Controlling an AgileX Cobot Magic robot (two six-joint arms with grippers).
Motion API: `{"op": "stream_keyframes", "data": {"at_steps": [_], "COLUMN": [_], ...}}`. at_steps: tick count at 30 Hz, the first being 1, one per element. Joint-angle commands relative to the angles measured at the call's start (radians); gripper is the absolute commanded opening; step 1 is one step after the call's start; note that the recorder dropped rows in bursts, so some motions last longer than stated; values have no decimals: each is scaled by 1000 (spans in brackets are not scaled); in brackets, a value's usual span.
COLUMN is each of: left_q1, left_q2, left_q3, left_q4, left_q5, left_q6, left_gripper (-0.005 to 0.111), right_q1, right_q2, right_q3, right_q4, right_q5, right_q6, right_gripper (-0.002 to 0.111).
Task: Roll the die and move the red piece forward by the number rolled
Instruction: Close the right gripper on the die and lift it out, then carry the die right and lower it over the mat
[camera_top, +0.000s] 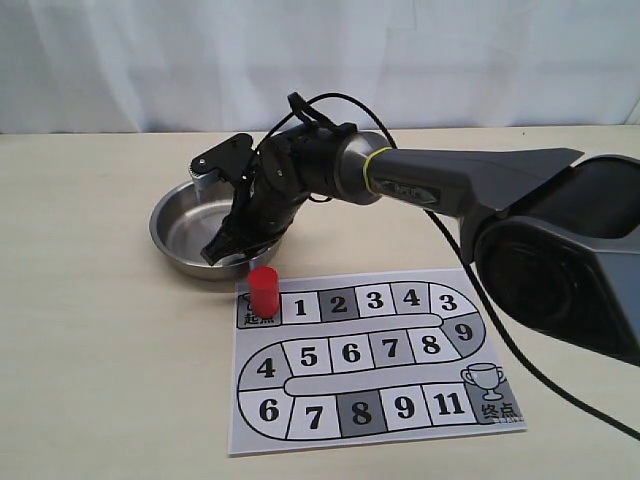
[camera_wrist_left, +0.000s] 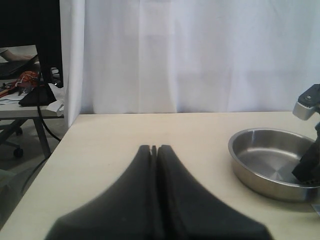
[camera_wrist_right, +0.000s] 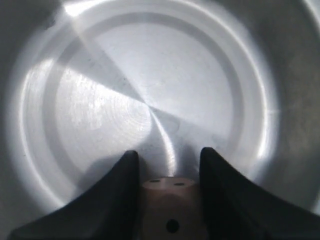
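Note:
The die (camera_wrist_right: 170, 205), a pale tan cube with black pips, sits between the fingers of my right gripper (camera_wrist_right: 169, 151), and both jaws are closing on its sides. That gripper (camera_top: 222, 250) reaches down into the steel bowl (camera_top: 170, 215), over the bowl's floor (camera_wrist_right: 150, 75). From the exterior view the die is hidden. The red piece (camera_top: 264, 288) stands upright on the start square of the paper game board (camera_top: 370, 350), just in front of the bowl. My left gripper (camera_wrist_left: 154, 147) is shut with nothing in it, raised over bare table well to the left of the bowl (camera_wrist_left: 250, 165).
The right arm (camera_top: 460, 185) stretches in from the right, above the board's far edge. Numbered squares wind to a trophy square (camera_top: 485, 385). A white curtain (camera_top: 320, 60) backs the table. The table edge (camera_wrist_left: 52, 155) lies left of the left gripper.

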Motion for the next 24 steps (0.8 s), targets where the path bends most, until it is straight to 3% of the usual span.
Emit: {"op": "stream_keyframes", "data": {"at_steps": [1, 4, 15, 24], "left_q1": [0, 0, 0, 0], "left_q2": [-1, -1, -1, -1], "left_q3": [-5, -5, -5, -5], "left_q4": [1, 1, 1, 1], "left_q5": [-12, -12, -12, -14], "left_q6": [0, 0, 0, 0], "left_gripper": [0, 0, 0, 0], "right_q1": [-5, -5, -5, -5], "right_q2": [-4, -6, -100, -255], "right_q3": [-6, -6, -6, 26], "right_q4": [-3, -3, 56, -25], "right_q5": [2, -5, -8, 227], "right_q6": [3, 3, 21, 153], "right_gripper": [17, 4, 4, 4]}}
